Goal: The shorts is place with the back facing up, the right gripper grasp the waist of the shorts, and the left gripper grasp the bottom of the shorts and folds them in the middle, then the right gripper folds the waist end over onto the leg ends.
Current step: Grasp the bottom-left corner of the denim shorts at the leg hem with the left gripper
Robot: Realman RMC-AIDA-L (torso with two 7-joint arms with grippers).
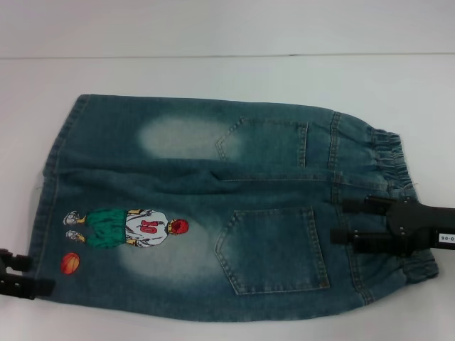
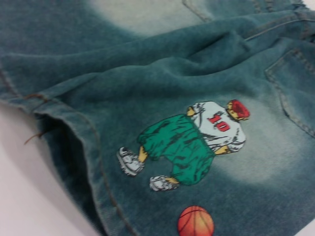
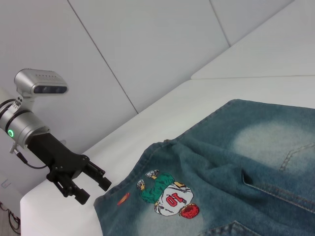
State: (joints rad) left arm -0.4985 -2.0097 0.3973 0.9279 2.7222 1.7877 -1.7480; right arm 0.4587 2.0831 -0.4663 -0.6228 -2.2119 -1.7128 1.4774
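Observation:
The blue denim shorts [image 1: 213, 213] lie flat on the white table, pockets up. Their ruffled waist [image 1: 387, 153] is at the right and the leg ends [image 1: 53, 170] at the left. The embroidered basketball player [image 1: 124, 227] sits near the bottom of the shorts [image 2: 93, 162]. My right gripper [image 1: 338, 222] is open over the waist, beside the nearer pocket, fingers pointing left. My left gripper [image 1: 41, 275] is open at the near left corner of the hem, just off the fabric. The right wrist view also shows the left gripper [image 3: 96, 192], close to the hem corner.
The white table [image 1: 213, 71] extends behind and around the shorts, and its back edge meets a pale wall. The left arm's silver wrist [image 3: 19, 128], with its green light, rises at the table's left end.

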